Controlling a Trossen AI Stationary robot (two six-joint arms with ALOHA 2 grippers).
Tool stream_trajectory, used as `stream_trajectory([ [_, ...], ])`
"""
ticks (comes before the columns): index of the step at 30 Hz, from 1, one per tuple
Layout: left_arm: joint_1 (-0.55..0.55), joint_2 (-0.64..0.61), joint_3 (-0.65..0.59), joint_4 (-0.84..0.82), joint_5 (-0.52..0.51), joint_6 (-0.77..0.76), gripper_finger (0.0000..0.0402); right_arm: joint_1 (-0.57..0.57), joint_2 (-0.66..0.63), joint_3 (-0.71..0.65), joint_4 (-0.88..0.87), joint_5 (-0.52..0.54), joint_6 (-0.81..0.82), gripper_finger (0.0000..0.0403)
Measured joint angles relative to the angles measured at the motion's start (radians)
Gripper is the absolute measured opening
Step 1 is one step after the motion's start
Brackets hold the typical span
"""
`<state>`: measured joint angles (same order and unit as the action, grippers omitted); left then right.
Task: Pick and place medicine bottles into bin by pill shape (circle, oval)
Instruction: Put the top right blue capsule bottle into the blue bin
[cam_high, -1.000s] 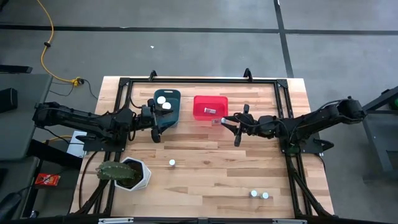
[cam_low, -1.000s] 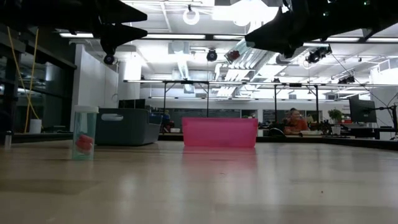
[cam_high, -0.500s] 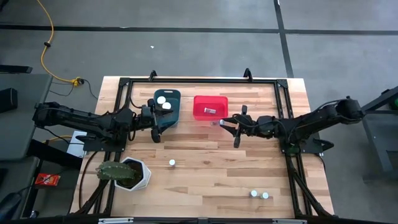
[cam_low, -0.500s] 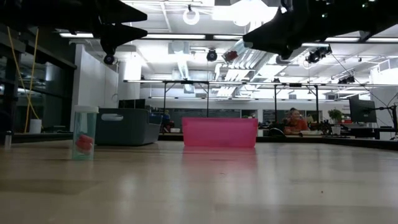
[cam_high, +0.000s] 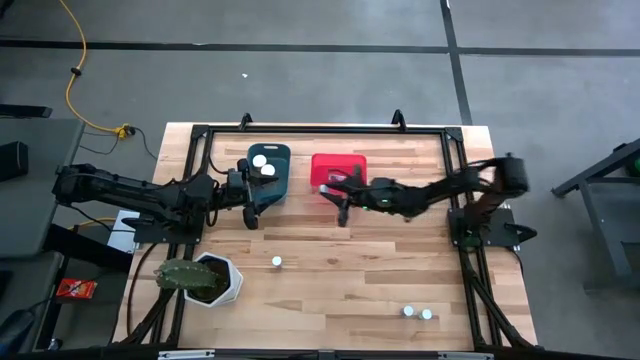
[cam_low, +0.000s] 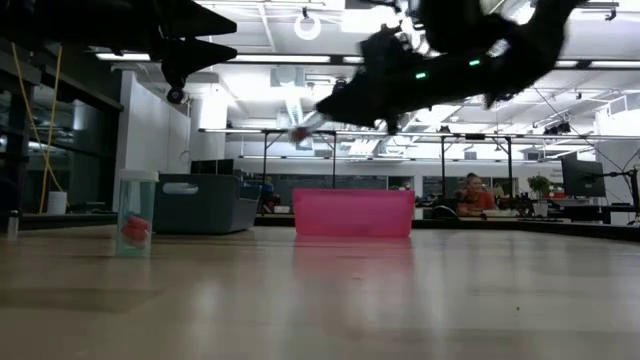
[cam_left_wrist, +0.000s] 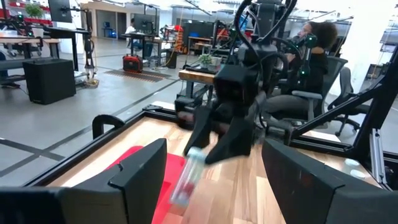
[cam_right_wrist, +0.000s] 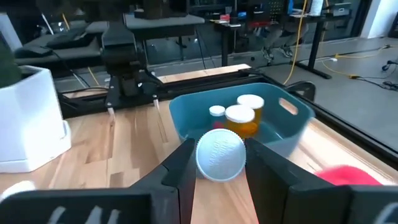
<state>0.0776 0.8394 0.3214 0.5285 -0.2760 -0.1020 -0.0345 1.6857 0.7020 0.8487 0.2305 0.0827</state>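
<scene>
We see the right gripper (cam_right_wrist: 220, 163) clenched on a bottle (cam_right_wrist: 221, 157) over the red bin's (cam_high: 325, 163) front edge, bottle body visible, left gripper (cam_high: 250, 203) released beside the teal bin (cam_high: 281, 168)

teal bin (cam_high: 270, 170): rectangular tub, rounded corners, upright; holds three white-capped bottles (cam_right_wrist: 241, 117), at least one amber-bodied. red bin (cam_high: 338, 170): like size, just beside the teal bin, a small object inside, unclear. held bottle (cam_right_wrist: 221, 155): white round cap, clamped in the right claw (cam_high: 340, 196) beside the red bin. single bottle (cam_high: 277, 262): standing on the desk, well apart from the teal bin. bottle pair (cam_high: 417, 313): side by side, farthest from it.
</scene>
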Motion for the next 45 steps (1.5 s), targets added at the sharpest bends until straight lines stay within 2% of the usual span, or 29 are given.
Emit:
stream_trajectory([
  [5,0.000,0.000,0.000,0.000,0.000,0.000,0.0252,-0.017,0.185,0.191,-0.014,-0.004,-0.038,0.0103],
  [9,0.000,0.000,0.000,0.000,0.001,0.000,0.0252,-0.033,0.296,0.340,-0.122,-0.004,-0.062,0.0103],
  [14,0.000,0.000,0.000,0.000,0.001,0.000,0.0252,-0.052,0.387,0.488,-0.240,-0.028,-0.065,0.0103],
  [18,0.000,0.000,0.000,0.000,0.002,0.000,0.0252,-0.061,0.420,0.548,-0.306,-0.053,-0.065,0.0103],
  [23,0.000,0.000,0.000,0.000,0.003,0.000,0.0252,-0.071,0.421,0.573,-0.397,-0.056,-0.060,0.0103],
  [41,0.000,0.000,0.000,0.000,0.003,-0.001,0.0252,-0.072,0.421,0.573,-0.396,-0.056,-0.057,0.0103],
  [45,0.000,0.000,0.000,0.000,0.003,0.000,0.0252,-0.072,0.421,0.573,-0.394,-0.085,-0.057,0.0103],
])
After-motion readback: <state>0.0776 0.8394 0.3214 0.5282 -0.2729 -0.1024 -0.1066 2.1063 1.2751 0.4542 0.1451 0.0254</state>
